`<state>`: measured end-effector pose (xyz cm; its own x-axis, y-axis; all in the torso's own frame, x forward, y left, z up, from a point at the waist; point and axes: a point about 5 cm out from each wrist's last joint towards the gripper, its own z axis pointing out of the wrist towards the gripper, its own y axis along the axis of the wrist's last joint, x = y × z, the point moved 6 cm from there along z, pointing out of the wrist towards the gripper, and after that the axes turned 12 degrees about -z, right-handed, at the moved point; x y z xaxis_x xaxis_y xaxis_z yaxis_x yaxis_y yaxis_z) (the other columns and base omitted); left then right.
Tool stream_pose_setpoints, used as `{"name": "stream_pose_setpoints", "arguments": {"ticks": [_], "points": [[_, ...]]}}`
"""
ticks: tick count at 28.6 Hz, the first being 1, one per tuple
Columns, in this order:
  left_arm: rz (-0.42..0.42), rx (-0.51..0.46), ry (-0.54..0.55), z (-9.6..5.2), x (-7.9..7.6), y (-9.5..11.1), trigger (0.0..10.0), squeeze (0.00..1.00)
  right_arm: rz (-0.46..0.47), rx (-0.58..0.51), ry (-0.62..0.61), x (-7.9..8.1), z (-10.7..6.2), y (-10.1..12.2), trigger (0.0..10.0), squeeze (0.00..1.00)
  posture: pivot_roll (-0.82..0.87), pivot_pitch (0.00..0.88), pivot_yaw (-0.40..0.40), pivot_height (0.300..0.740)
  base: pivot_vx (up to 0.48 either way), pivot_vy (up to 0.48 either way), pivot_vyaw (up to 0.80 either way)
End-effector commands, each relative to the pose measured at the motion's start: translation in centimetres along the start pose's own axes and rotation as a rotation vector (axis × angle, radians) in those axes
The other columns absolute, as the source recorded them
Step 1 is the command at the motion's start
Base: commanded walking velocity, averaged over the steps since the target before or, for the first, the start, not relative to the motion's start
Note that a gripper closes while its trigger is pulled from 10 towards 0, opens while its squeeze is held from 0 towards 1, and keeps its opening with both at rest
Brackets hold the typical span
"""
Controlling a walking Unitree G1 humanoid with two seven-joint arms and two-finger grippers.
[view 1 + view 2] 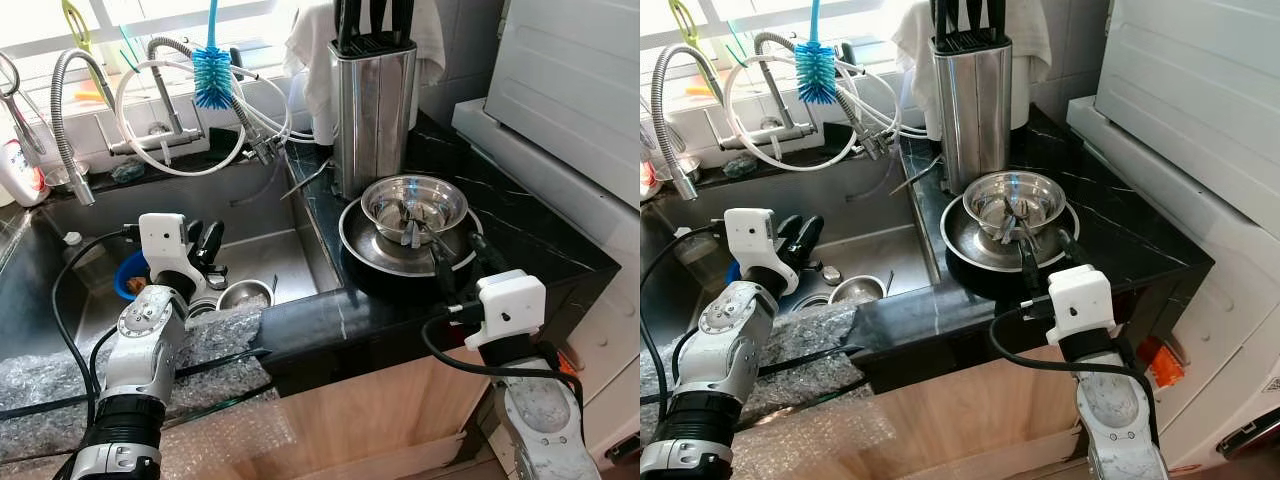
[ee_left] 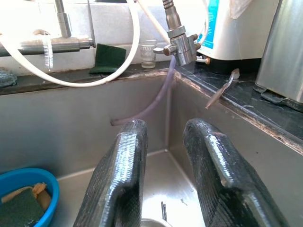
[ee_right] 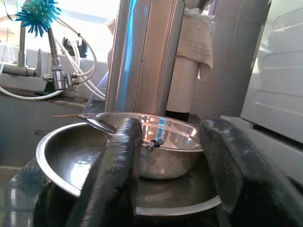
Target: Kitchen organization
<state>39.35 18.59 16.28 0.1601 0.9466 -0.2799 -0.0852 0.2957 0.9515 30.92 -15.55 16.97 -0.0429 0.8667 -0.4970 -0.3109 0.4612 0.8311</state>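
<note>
A kitchen corner: black marbled worktop [image 1: 520, 225] beside a steel sink [image 1: 260, 255], with looped hoses and a blue bottle brush [image 1: 211, 78] at the window. A tall steel knife block [image 1: 372, 110] stands behind a wide shallow steel pan [image 1: 365, 245], which cradles a small shiny bowl [image 1: 414, 205] (utensils inside). The right gripper [image 1: 458, 258] sits at the pan's near rim, jaws parted wide and holding nothing. The left gripper [image 1: 208, 245] hangs over the sink, jaws narrowly apart and empty, above a small steel cup [image 1: 245, 294].
</note>
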Motion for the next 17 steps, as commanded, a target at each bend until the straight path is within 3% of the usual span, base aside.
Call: {"name": "stream_pose_setpoints", "arguments": {"ticks": [1, 17], "points": [[0.003, 0.005, 0.014, 0.07, 0.45, 0.14, 10.0, 0.00, 0.004, -0.001, -0.009, -0.16, 0.36, -0.08, 0.0, 0.00, -0.14, 0.000, 0.109, 0.740, 0.000, 0.000, 0.00], [0.005, 0.003, 0.012, 0.14, 0.39, 0.22, 10.0, 0.00, 0.013, 0.001, -0.032, -0.37, 0.70, -0.10, 0.0, 0.00, -0.14, 0.000, 0.112, 0.740, 0.000, 0.000, 0.00]]}}
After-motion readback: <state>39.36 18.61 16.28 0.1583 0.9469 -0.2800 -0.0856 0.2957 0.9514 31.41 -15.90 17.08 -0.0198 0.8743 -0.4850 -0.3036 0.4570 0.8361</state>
